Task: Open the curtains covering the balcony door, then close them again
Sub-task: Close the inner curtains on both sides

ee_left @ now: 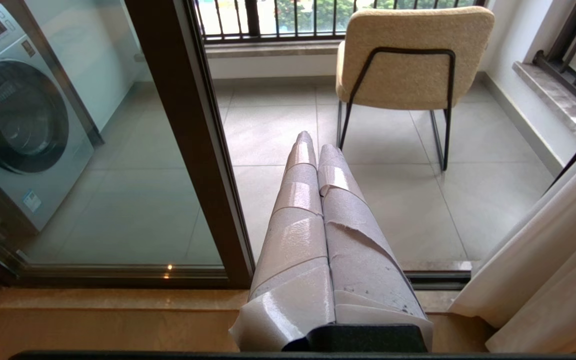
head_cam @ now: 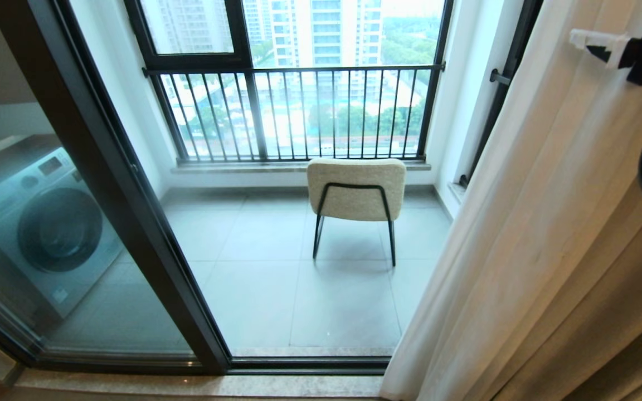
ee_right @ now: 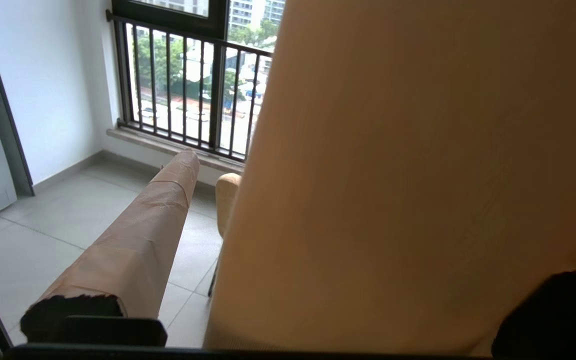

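The cream sheer curtains hang bunched at the right side, leaving the doorway uncovered. The balcony door shows as a dark frame with a glass panel on the left. My right gripper is raised at the upper right, against the curtain's upper folds. In the right wrist view it stands open: one taped finger shows and curtain fabric fills the gap and hides the other. My left gripper is shut and empty, held low and pointing out through the doorway, with the door frame on one side and the curtain's hem on the other.
A beige chair on thin black legs stands on the tiled balcony floor. A washing machine sits behind the left glass panel. A black-barred railing and window close the far side. The door track runs along the threshold.
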Controlling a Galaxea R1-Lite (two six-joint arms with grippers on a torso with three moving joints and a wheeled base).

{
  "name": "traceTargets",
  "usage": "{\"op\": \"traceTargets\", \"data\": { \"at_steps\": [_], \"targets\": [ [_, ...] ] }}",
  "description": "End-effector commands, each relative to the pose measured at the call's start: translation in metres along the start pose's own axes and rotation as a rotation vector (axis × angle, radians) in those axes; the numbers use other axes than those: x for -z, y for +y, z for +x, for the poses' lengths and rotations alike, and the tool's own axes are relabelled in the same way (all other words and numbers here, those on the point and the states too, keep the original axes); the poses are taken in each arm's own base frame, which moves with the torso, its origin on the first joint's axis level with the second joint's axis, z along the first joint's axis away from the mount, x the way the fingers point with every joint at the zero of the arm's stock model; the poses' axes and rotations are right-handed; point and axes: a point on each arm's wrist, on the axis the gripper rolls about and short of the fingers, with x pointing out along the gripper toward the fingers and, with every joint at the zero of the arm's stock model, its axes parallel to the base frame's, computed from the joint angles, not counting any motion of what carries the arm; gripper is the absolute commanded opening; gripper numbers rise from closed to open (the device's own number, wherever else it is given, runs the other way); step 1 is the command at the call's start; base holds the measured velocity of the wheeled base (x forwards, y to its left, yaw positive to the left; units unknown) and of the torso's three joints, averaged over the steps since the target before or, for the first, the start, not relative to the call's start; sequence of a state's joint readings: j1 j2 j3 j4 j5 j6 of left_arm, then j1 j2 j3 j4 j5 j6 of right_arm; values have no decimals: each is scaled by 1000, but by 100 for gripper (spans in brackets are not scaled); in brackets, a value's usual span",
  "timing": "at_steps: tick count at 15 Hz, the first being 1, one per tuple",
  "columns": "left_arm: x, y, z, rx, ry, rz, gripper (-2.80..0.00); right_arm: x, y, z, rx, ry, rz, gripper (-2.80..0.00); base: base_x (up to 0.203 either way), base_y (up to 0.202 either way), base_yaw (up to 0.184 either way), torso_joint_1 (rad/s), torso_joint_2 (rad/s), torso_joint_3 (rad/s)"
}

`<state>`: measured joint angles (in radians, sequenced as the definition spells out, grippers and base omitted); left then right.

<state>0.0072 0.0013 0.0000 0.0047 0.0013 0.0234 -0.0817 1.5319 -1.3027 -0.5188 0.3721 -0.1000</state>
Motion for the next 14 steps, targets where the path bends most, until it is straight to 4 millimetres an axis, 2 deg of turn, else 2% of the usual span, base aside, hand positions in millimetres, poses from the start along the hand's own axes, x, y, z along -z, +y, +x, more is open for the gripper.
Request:
{"op": "traceTargets", "data": {
  "at_steps": [1,7,14],
  "targets": [
    [0,0,0,-1,0,0,-280,5,-1,7,-6,5,1,-280,0,0,0,0,0,0],
    [0,0,0,-1,0,0,-280,3,2,14,-16,-58,-14,-280,0,0,0,0,0,0],
    [0,0,0,-1,0,0,-280,-8,1,7,37,-90,-19,-280,0,0,0,0,0,0]
  ]
}}
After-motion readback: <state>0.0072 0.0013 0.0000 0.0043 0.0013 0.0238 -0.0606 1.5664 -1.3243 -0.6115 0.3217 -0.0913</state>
